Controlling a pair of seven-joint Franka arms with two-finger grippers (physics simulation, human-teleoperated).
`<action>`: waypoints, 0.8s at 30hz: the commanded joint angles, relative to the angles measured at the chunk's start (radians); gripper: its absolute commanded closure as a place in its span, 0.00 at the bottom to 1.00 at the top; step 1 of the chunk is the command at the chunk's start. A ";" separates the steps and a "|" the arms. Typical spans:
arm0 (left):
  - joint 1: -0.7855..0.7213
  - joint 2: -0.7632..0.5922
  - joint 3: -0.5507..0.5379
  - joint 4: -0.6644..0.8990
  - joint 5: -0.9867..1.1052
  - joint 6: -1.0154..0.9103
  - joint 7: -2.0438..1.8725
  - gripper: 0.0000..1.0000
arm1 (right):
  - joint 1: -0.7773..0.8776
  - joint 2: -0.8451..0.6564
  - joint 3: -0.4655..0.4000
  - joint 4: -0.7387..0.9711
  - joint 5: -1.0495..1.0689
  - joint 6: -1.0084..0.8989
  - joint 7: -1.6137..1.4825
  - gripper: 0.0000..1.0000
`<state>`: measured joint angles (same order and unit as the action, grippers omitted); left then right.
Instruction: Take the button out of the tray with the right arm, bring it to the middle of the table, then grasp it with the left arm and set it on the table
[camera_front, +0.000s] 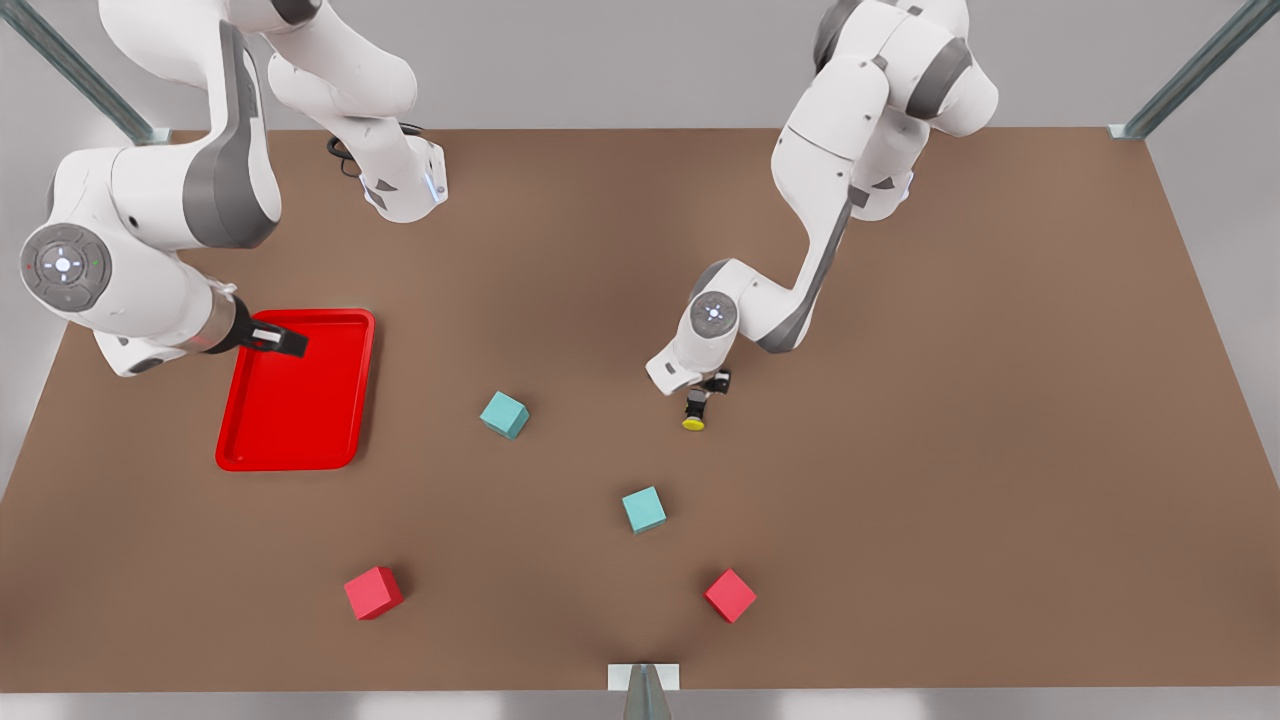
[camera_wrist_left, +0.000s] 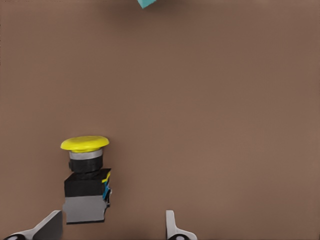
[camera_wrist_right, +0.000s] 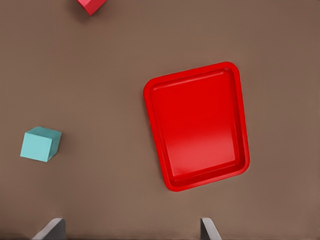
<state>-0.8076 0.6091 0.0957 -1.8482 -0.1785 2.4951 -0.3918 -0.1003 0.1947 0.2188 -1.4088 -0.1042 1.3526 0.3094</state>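
The button (camera_front: 693, 412) lies on the table (camera_front: 900, 450) near the middle, yellow cap toward the front edge. In the left wrist view the button (camera_wrist_left: 86, 182) sits just ahead of one finger. The left gripper (camera_front: 706, 386) hovers right over it, open, and its fingertips (camera_wrist_left: 50, 226) stand wide apart without clamping it; the left gripper (camera_wrist_left: 111, 229) holds nothing. The red tray (camera_front: 295, 395) at the front view's left is empty, as the tray (camera_wrist_right: 197, 125) shows in the right wrist view. The right gripper (camera_front: 288, 342) hangs open above its far end; the right gripper (camera_wrist_right: 129, 231) is empty.
Two teal cubes (camera_front: 504, 414) (camera_front: 644, 509) lie between tray and button and toward the front edge. Two red cubes (camera_front: 373, 592) (camera_front: 730, 595) sit nearer the front edge. Open brown tabletop stretches to the front view's right of the button.
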 joint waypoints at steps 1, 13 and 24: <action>0.005 0.001 0.001 0.001 0.013 0.080 -0.065 0.00 | -0.006 -0.001 0.001 0.001 0.001 -0.040 -0.325 0.00; 0.041 0.057 0.010 0.017 0.068 0.070 -0.016 0.00 | 0.028 0.014 0.002 -0.001 -0.006 -0.040 -0.326 0.00; 0.038 0.064 0.009 0.018 0.068 0.068 -0.019 0.38 | 0.044 0.014 0.002 0.001 -0.008 -0.038 -0.325 0.00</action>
<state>-0.7695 0.6744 0.1042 -1.8305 -0.1117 2.5640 -0.4038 -0.0561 0.2107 0.2205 -1.4097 -0.1100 1.3154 0.0705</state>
